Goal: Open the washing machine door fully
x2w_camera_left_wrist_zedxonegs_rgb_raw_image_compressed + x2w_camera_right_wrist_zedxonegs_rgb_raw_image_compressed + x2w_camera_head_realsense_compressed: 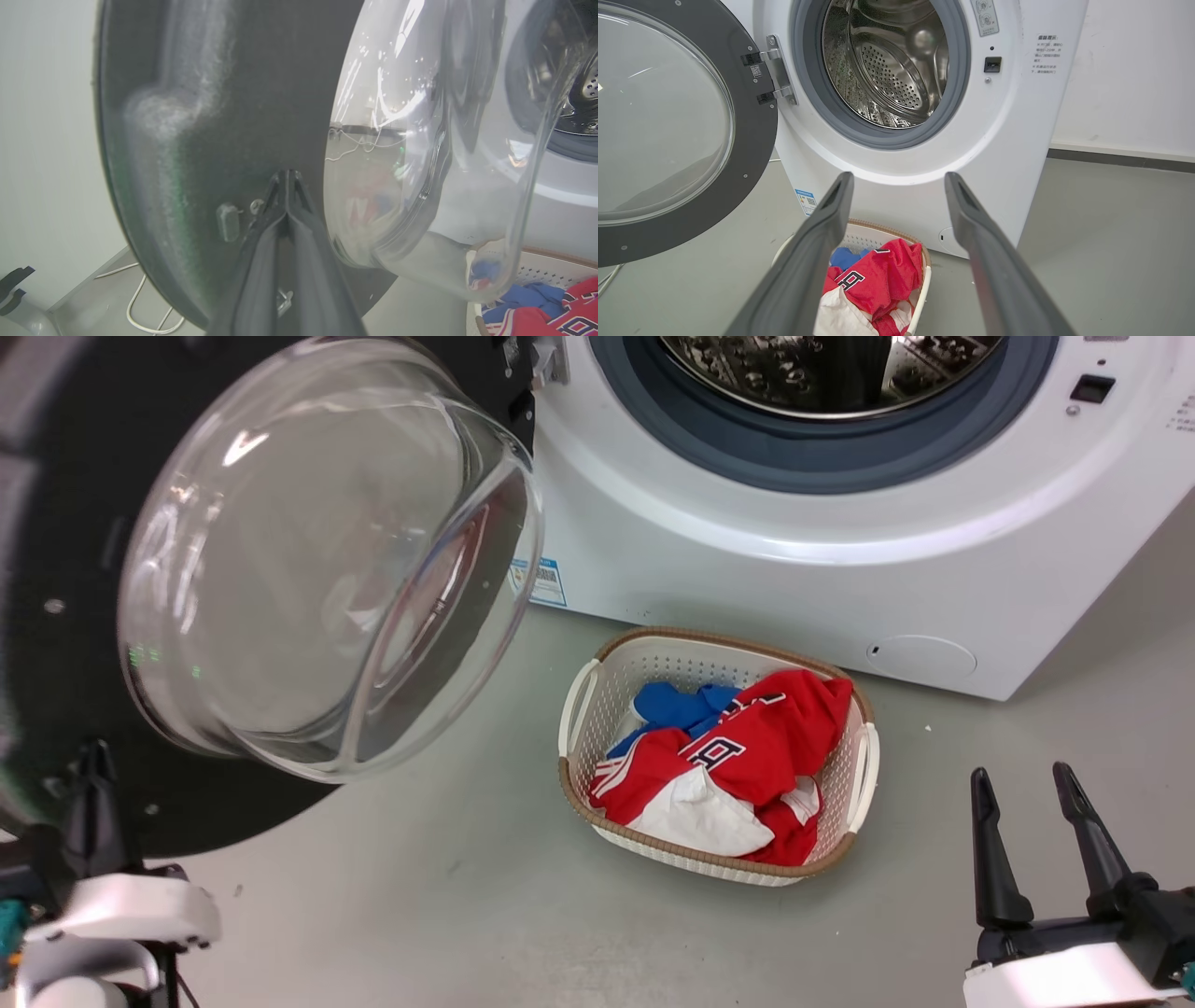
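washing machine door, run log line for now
washing machine door: wide open | left tool: shut, tips at door's inner face | right tool: open, empty | basket: on floor before washing machine

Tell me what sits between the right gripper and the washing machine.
Only bare floor lies between the right gripper and the washing machine; a laundry basket holding red, blue and white clothes stands to the left of the gripper, plain in the head view.

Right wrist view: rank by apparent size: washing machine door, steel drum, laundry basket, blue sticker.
1. washing machine door, largest, though cropped at the frame edge.
2-3. steel drum and laundry basket: look alike; the basket is partly hidden by the right gripper, so unranked.
4. blue sticker, smallest.
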You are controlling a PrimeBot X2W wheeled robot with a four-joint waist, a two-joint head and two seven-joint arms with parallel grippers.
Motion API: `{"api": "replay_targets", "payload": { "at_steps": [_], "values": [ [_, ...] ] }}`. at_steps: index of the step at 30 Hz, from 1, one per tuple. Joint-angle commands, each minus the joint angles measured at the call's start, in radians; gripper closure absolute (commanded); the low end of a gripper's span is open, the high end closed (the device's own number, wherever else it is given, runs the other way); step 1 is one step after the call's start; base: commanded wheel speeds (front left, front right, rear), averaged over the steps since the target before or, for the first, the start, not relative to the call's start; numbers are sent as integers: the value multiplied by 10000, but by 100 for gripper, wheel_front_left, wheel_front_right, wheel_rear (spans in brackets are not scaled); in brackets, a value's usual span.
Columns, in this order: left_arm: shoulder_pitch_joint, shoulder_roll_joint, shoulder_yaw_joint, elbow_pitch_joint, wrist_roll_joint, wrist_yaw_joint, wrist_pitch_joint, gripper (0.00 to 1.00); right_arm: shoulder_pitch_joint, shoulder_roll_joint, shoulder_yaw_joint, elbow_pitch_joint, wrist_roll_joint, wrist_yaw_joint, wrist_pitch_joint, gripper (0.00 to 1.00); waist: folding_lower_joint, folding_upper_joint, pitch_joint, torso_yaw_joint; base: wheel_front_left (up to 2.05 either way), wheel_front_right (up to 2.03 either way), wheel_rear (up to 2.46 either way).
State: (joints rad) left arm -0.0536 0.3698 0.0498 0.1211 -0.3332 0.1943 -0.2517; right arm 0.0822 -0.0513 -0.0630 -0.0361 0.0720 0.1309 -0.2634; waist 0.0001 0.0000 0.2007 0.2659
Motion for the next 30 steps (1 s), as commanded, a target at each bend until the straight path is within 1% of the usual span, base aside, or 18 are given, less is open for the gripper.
{"api": "replay_targets", "payload": {
  "at_steps": [1, 6, 8, 12, 26, 30],
  "values": [
    [-259, 135, 145, 145, -22, 31, -66, 100, -151, 21, 11, -58, -72, -2, -18, 0, -1, 0, 116, -29, 0, 0, 0],
    [-890, 285, 736, 905, -363, -34, -120, 100, -356, 21, 1, -97, -262, -2, -18, 0, -1, 0, 448, -144, 0, 0, 0],
    [-1118, 467, 1060, 1250, -497, -133, -130, 100, -414, 21, -22, -108, -309, -2, -18, 0, -1, 0, 572, -203, 0, 0, 0],
    [-1517, 622, 1595, 1812, -669, -410, -141, 100, -475, 21, -45, -114, -346, -2, -18, 0, -1, 0, 735, -295, 0, 0, 0],
    [-2673, 849, 2493, 3606, -274, -1393, -137, 100, -730, 21, -3, 19, -441, -2, -18, 0, -1, 0, 908, -497, 0, 0, 0],
    [-2856, 798, 2705, 3954, -21, -1670, -137, 100, -750, 21, -62, 74, -413, -2, -18, 0, -1, 0, 825, -574, 0, 0, 0]
  ]
}}
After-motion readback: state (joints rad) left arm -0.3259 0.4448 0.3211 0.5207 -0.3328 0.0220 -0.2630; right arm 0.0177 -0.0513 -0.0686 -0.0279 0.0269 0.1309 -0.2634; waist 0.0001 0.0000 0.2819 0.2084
